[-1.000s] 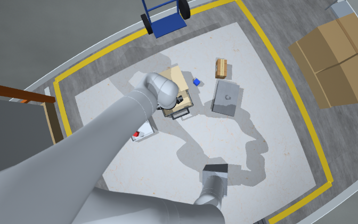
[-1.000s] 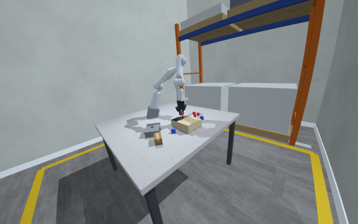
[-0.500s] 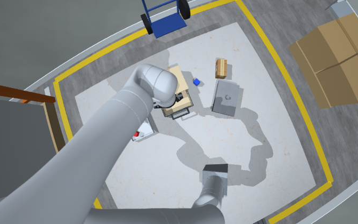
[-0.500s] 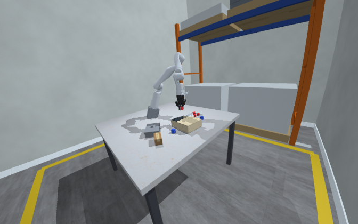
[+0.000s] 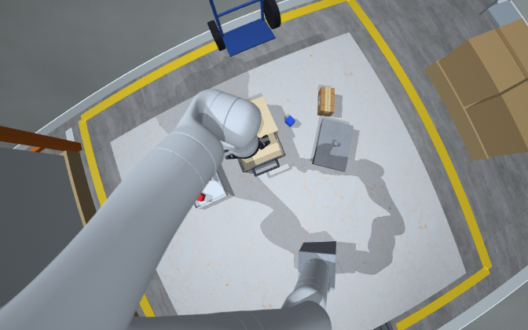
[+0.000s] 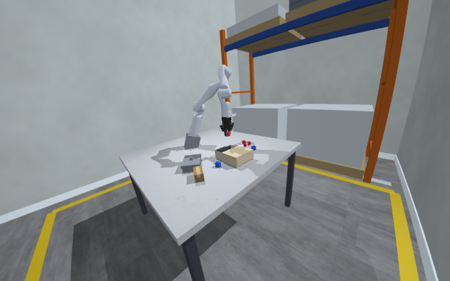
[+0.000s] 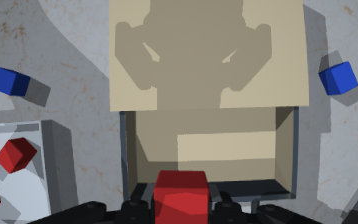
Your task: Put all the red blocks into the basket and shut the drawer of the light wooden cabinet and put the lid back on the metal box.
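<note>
My gripper (image 7: pixel 181 198) is shut on a red block (image 7: pixel 181 194) and holds it high above the open drawer (image 7: pixel 211 152) of the light wooden cabinet (image 7: pixel 208 55). The drawer looks empty. In the exterior view the gripper (image 6: pixel 227 132) hangs well above the table. The white basket (image 7: pixel 12 174) lies to the left of the cabinet with several red blocks (image 7: pixel 15 154) in it. The grey metal box (image 5: pixel 332 144) stands to the right of the cabinet, with its knobbed lid on top.
Two blue blocks lie on the table, one left of the cabinet (image 7: pixel 11 82) and one right of it (image 7: pixel 338 78). A small cardboard box (image 5: pixel 326 100) lies beyond the metal box. The arm's base (image 5: pixel 317 256) stands at the near table edge.
</note>
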Tool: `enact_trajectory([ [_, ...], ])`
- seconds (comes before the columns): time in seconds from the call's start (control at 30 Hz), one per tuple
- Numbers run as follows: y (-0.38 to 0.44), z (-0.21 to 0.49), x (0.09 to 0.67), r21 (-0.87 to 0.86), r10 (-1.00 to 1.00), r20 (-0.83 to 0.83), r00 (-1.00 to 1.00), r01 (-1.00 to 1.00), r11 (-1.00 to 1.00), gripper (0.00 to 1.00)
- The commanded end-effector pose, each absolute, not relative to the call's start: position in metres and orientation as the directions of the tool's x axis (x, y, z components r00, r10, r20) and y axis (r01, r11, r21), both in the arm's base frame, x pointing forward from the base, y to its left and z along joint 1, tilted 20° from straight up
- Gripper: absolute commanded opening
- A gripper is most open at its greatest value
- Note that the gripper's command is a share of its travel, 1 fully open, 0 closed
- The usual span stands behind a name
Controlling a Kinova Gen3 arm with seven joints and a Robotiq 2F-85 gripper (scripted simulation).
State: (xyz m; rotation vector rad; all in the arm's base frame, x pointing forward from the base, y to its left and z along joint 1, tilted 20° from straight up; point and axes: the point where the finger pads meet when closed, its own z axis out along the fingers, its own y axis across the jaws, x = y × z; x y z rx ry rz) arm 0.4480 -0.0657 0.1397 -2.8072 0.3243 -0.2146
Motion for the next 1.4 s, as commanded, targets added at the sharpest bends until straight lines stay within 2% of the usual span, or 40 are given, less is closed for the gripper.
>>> enact_trajectory([
  [0.0, -0.066, 0.141, 0.448, -0.317, -0.245, 0.114, 0.963, -0.199, -0.927, 0.10],
  [0.57, -0.048, 0.145, 0.450, -0.318, -0.300, 0.093, 0.949, -0.257, -0.913, 0.10],
  [1.37, 0.065, 0.176, 0.442, -0.320, -0.625, -0.029, 0.780, -0.599, -0.734, 0.10],
])
